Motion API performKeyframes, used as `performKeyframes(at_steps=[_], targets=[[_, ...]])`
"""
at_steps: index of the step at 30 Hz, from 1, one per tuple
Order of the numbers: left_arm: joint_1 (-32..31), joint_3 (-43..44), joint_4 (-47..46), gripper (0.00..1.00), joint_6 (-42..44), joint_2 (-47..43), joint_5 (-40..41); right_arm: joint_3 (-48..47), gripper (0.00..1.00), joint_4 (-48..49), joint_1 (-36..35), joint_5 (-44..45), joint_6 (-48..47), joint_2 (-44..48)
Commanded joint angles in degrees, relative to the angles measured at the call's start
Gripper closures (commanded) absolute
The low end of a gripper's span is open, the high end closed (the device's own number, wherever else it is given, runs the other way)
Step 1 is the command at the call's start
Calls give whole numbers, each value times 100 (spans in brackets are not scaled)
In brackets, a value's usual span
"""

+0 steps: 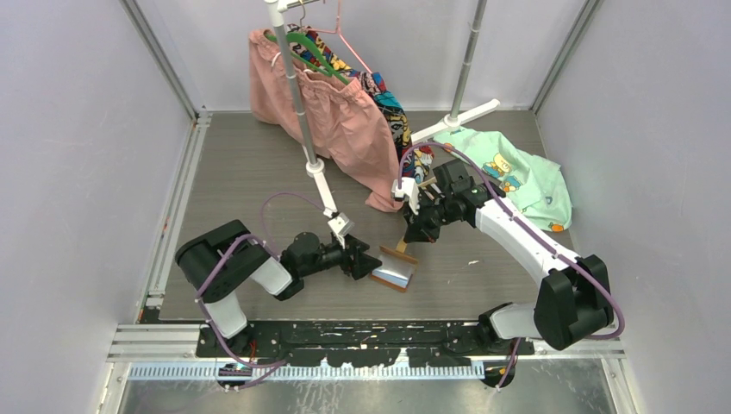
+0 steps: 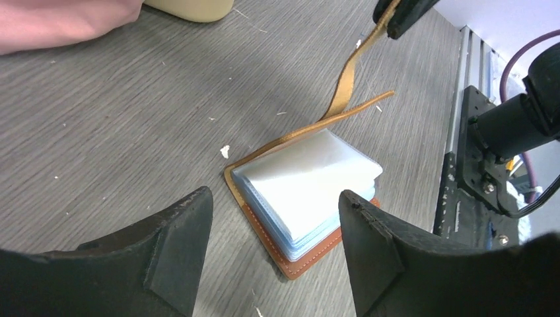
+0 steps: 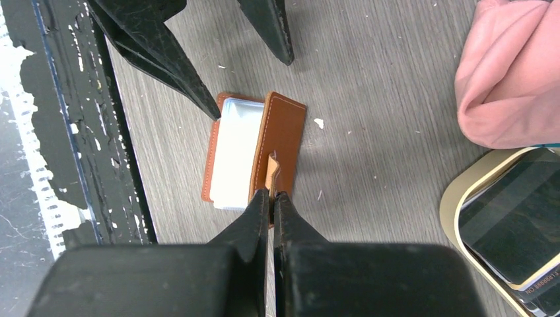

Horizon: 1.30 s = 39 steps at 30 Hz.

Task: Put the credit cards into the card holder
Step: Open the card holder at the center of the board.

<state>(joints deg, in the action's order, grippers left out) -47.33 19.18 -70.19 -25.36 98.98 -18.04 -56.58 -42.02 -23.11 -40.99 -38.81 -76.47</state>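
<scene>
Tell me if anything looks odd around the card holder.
The card holder lies open, its strap held up off the table, pinched in the right gripper. A white crumb sits beside it.

Bright, even light from overhead fills the enclosure and gives its pale walls [image 1: 78, 129] a faint lavender tint. Shadows on the grey table [image 1: 250, 172] are soft and short, darkest beneath the arms. Glare washes the clear pockets of the card holder [image 2: 310, 191] nearly white in both wrist views, and their detail is lost. Close to the lens, the fingers [image 2: 175, 251] of the left gripper [image 2: 274, 195] loom dark and slightly soft, as do the fingers [image 3: 251, 228] of the right gripper [image 3: 272, 195]. In the top view, wide-angle distortion splays the frame posts [image 1: 159, 60] outward.
</scene>
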Motion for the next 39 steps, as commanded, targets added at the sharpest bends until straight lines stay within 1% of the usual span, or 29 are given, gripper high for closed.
performKeyframes(at_steps=[1, 4, 7, 9, 11, 13, 16, 18, 20, 22, 25, 28, 30, 32, 35, 37, 39], targets=[[3, -161, -1164, 31, 695, 156, -64, -60, 99, 203, 28, 119, -24, 152], [5, -201, -1174, 34, 749, 208, -271, -1, 99, 273, 61, 294, -27, 145], [4, -330, -1175, 36, 750, 174, -469, 79, 99, 259, 101, 716, -98, 34], [5, -480, -1168, 37, 935, 100, -478, 151, 97, 219, 121, 1004, -175, -61], [9, -582, -1073, 36, 1332, -14, -482, 218, 97, 192, 123, 1196, -257, -196], [1, -495, -754, 35, 1681, -140, -624, 258, 96, 237, 124, 1379, -262, -364], [5, -255, -122, 35, 1865, -303, -823, 206, 96, 318, 124, 1986, -141, -651], [4, -226, -94, 36, 1852, -302, -775, 190, 96, 297, 130, 2317, -120, -778], [4, -257, -218, 37, 1682, -256, -657, 227, 95, 280, 155, 2485, -139, -835], [5, -222, -269, 39, 1396, -216, -575, 259, 94, 200, 194, 2469, -176, -888], [-10, -121, -513, 47, 627, -186, -519, 263, 91, 26, 218, 2430, -188, -1008], [-67, 29, -666, 61, -57, -264, -543, 205, 86, -219, 247, 2333, -153, -1156], [-171, 168, -589, 64, -367, -397, -434, 103, 81, -444, 322, 2178, -56, -1233], [-309, 390, -197, 64, -481, -524, -377, -55, 75, -622, 499, 1907, 106, -1243], [-540, 955, 1009, 64, -458, -654, -197, -315, 65, -860, 937, 1376, 294, -1127], [-648, 1427, 1910, 64, -417, -569, -95, -406, 58, -985, 1204, 1125, 314, -938], [-718, 1812, 2471, 65, -393, -347, -64, -457, 50, -1073, 1458, 892, 329, -726]])
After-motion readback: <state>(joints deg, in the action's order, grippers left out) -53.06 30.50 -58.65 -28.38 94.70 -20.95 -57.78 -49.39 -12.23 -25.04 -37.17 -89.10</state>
